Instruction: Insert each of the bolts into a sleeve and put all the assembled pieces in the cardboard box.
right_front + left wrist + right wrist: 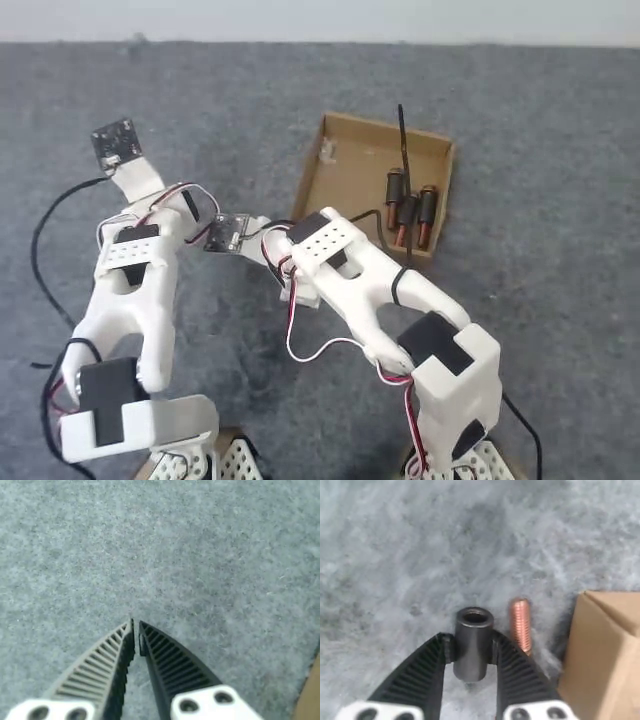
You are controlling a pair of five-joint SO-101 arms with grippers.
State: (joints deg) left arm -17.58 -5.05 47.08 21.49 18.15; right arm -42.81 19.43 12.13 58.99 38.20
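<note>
Dark hollow sleeve point(472, 642), coppery bolt point(520, 625)

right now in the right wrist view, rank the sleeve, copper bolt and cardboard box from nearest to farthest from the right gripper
1. sleeve, clamped in the right gripper.
2. copper bolt, on the carpet just beside the sleeve.
3. cardboard box, beyond the copper bolt.

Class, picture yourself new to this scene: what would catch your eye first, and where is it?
First, the right pincer, shut on a dark sleeve over grey carpet, with a copper bolt lying just beside it. Next, three assembled pieces lie in the right part of the box in the high view. The left pincer is shut over bare carpet.
</note>
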